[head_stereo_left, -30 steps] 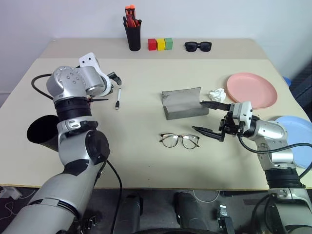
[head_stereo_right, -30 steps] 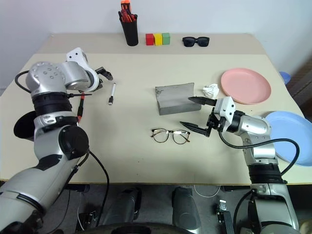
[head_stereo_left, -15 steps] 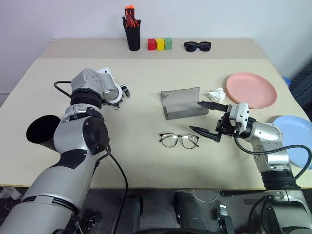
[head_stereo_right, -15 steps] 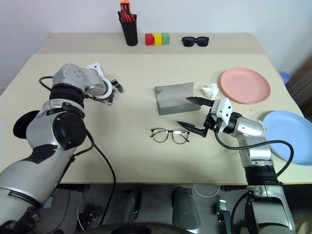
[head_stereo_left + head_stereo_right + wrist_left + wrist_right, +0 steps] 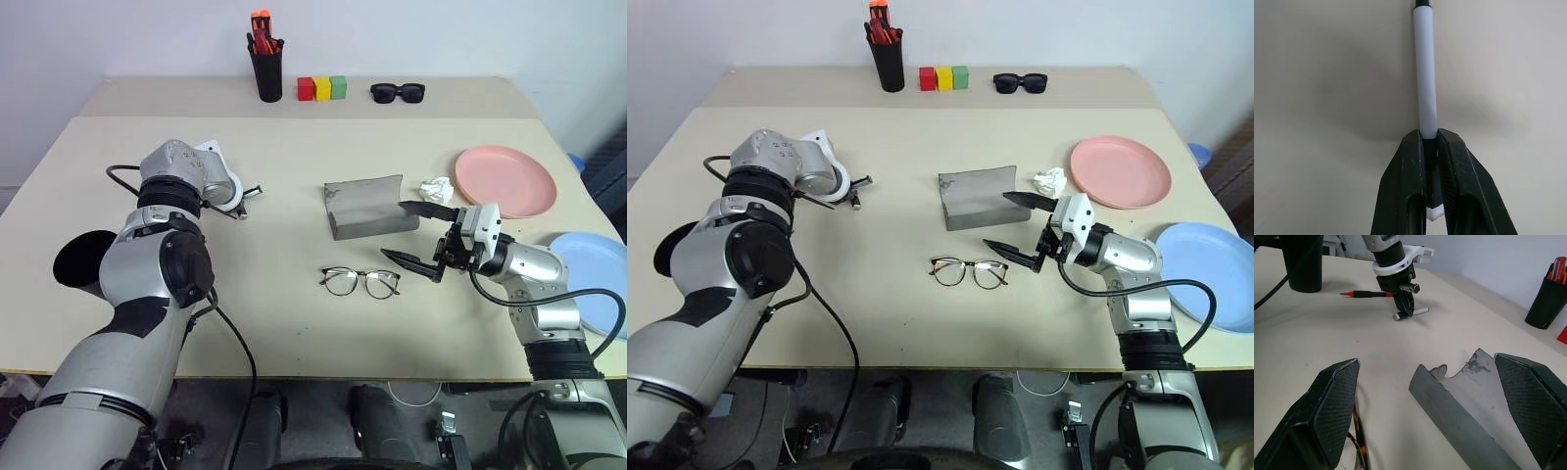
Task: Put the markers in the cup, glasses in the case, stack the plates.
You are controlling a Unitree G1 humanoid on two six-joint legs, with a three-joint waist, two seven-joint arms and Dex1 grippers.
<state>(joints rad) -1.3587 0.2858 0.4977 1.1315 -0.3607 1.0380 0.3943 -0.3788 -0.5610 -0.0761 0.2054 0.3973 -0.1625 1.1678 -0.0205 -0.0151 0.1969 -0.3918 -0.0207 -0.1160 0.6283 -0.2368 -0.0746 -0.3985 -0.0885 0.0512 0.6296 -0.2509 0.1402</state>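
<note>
Presently, entries by item.
Left gripper [image 5: 1431,161]: down at the table [image 5: 284,294] on the robot's left side, jaws pinched onto the white marker [image 5: 1425,63]. In the left wrist view the white barrel runs straight out from between the two black fingers [image 5: 1405,186], lying along the tabletop.
White marker, seen from across: in the right wrist view it lies flat under the left gripper's tips [image 5: 1405,307], one end sticking out beside them.
Red-ended marker [image 5: 1369,294]: flat on the table just behind the left gripper in the right wrist view, red tip pointing toward the cup.
Cup [image 5: 86,258]: black, at the near left edge of the table, partly hidden behind the left arm; apart from both markers.
Right gripper [image 5: 419,235]: held level over the table on the right, jaws spread wide, nothing between them; pointing toward the centre.
Case [image 5: 367,208]: grey, lid open, mid-table, just beyond the right gripper's upper finger.
Glasses [image 5: 361,282]: wire-framed, on the table in front of the case, near the right gripper's lower finger; cannot tell whether they touch.
Pink plate [image 5: 506,180]: far right of the table, beyond the right arm.
Blue plate [image 5: 1205,274]: at the right edge, nearer than the pink one, apart from it.
Crumpled white paper [image 5: 435,188]: between the case and the pink plate.
Back edge: pen holder with red-orange pens [image 5: 265,69], coloured blocks [image 5: 322,88], dark sunglasses [image 5: 397,93].
</note>
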